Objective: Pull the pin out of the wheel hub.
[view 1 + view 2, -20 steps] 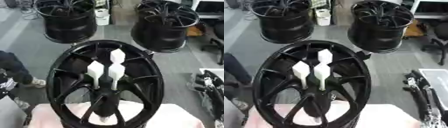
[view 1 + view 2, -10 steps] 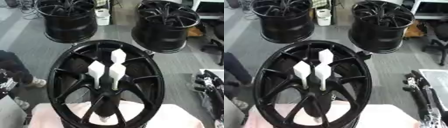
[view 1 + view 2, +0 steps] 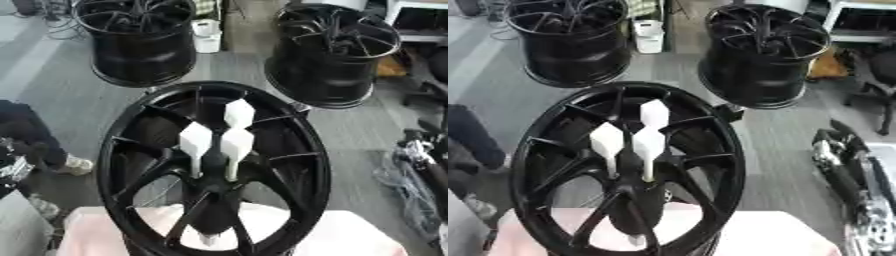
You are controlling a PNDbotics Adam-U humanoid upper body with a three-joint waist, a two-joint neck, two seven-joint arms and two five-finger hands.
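Observation:
A black wheel hub (image 3: 289, 150) lies face up on a pale pink surface (image 3: 350, 235) straight ahead. Three white pins with faceted heads stick out of its centre: one higher up (image 3: 238, 113), one at the left (image 3: 196, 141), one at the right (image 3: 236, 144). A small white tip (image 3: 207, 239) shows low on the wheel. Black and silver parts of my right arm (image 3: 843, 170) hang at the right edge, away from the wheel; its hand is not clear. A grey metallic bit of my left hand (image 3: 10, 166) shows at the left edge, also apart from the wheel.
Two more black wheels are raised above the grey floor behind, one at the left (image 3: 140, 45) and one at the right (image 3: 332, 55). A white container (image 3: 207, 36) sits between them. A person's dark leg and shoe (image 3: 72, 163) are at the left.

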